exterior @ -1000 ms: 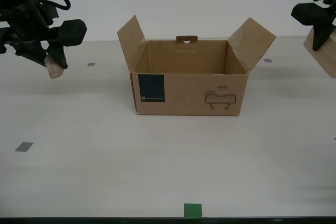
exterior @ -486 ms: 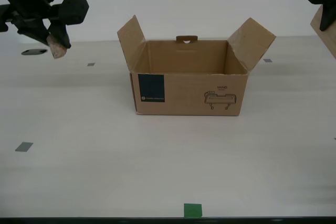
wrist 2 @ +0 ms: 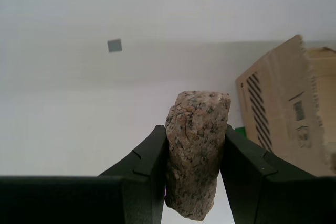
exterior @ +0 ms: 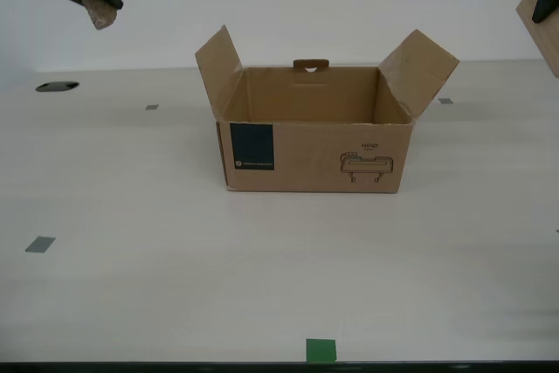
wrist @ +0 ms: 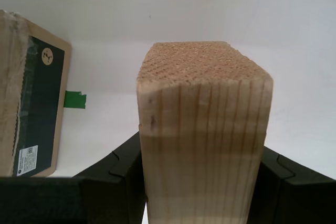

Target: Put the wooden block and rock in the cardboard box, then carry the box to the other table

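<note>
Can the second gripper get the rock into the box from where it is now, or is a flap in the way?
Probably yes. My second gripper holds the rock high, off to the exterior view's left of the box. The flaps stand splayed outward, the top is open, and nothing shows inside.

The table and the box are seen from the front and slightly above in the exterior view, while each wrist view is aimed down along its own jaws from close range, a part of the box being shared by all three.
</note>
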Motion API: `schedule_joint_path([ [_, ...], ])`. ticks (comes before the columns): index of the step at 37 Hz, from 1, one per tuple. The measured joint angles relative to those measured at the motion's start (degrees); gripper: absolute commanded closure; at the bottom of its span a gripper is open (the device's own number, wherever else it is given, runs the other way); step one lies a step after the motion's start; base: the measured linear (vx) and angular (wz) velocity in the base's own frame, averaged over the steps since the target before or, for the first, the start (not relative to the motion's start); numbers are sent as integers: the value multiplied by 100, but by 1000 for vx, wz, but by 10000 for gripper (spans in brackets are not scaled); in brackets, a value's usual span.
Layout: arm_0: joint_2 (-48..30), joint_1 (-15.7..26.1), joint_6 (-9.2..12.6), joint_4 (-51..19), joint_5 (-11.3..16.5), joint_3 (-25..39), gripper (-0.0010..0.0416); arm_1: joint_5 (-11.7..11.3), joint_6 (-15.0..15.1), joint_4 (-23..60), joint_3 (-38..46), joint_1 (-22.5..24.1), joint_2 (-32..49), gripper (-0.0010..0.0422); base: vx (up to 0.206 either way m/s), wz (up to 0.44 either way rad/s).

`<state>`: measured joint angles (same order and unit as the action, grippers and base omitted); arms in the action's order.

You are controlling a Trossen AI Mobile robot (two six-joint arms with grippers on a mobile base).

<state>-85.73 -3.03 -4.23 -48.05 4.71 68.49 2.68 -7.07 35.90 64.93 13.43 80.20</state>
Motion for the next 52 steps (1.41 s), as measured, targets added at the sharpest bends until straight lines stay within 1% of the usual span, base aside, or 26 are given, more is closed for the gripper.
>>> schedule_joint_path([
  [3,87,13,0,2,11,0,407,129,98,17,175,74,7,413,0,0],
  [5,146,13,2,9,103,7,406,225,107,22,284,133,7,413,0,0],
  [7,201,13,2,9,216,7,406,262,111,20,393,208,7,413,0,0],
  [13,374,26,39,68,643,7,406,271,129,17,682,420,7,413,0,0],
  [18,520,37,92,177,898,4,406,289,149,17,866,568,4,413,0,0],
  [22,636,44,170,319,1235,4,406,415,153,-26,988,680,4,413,0,0],
  [27,721,52,315,555,1633,4,406,461,170,-293,1043,852,4,413,0,0],
  [30,743,76,404,649,1786,15,406,621,173,-437,1043,953,4,413,0,0],
  [32,743,107,420,664,1849,66,407,737,173,-553,1043,1025,11,413,0,0],
  [35,743,184,424,669,1895,179,407,831,173,-686,1043,1130,13,413,0,0],
  [45,745,595,431,688,1906,719,406,866,249,-1104,1043,1506,15,413,0,0],
  [47,745,688,433,691,1906,844,406,955,258,-1185,1043,1574,15,413,0,0],
  [52,745,931,442,691,1908,1180,406,1327,299,-1473,1040,1709,15,413,0,0],
])
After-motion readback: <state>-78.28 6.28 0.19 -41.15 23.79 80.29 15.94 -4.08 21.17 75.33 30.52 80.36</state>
